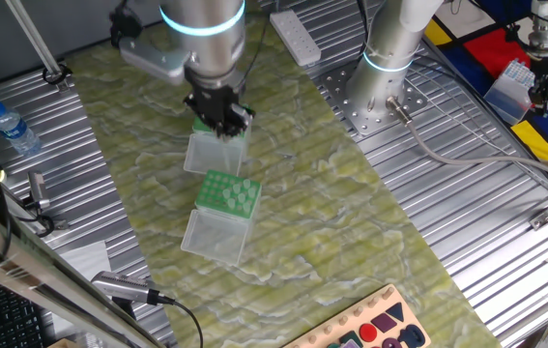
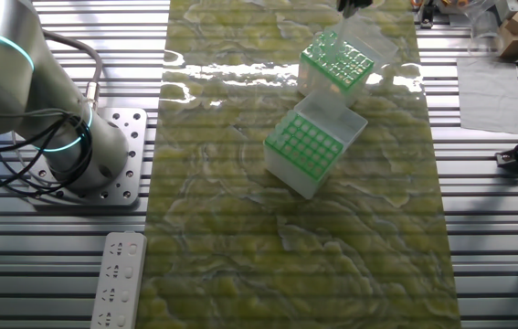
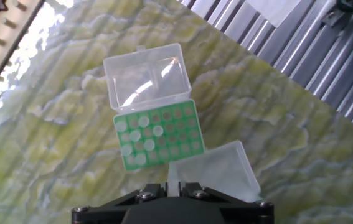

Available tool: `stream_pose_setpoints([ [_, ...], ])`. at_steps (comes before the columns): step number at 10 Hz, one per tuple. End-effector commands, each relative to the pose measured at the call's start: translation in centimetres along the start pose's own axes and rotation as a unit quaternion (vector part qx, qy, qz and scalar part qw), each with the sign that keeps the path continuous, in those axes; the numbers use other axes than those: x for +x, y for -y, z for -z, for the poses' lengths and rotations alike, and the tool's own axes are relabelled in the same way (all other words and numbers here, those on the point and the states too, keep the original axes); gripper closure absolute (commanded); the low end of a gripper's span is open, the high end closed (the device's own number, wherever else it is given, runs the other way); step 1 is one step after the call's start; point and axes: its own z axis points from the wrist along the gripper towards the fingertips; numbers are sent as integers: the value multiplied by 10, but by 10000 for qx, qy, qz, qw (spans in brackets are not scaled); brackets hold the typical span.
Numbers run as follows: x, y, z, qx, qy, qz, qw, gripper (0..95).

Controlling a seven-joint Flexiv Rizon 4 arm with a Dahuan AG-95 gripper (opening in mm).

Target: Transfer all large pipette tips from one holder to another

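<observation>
My gripper [image 3: 173, 185] is shut on a large pipette tip [image 3: 172, 181], a whitish sliver between the black fingers. In one fixed view the gripper [image 1: 221, 118] hangs just above the far green-topped holder [image 1: 217, 133], whose clear lid [image 1: 206, 153] lies open. The near holder [image 1: 228, 193] carries several whitish tips at one end of its grid [image 3: 137, 138], and its lid [image 3: 145, 73] is open. In the other fixed view the gripper [image 2: 354, 5] is at the top edge, above the far holder [image 2: 336, 60]; the near holder [image 2: 304, 146] sits below it.
The holders stand on a yellow-green mat [image 1: 312, 222]. A second arm's base [image 1: 382, 68] is bolted to the ribbed table. A power strip [image 1: 295, 37], a water bottle [image 1: 13, 128] and a shape board [image 1: 380, 324] lie round the mat.
</observation>
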Motion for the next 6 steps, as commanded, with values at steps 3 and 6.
stream_pose_setpoints([
  [3,36,23,13,206,-121,353,9991,950],
  [6,60,41,11,286,-205,550,9979,950],
])
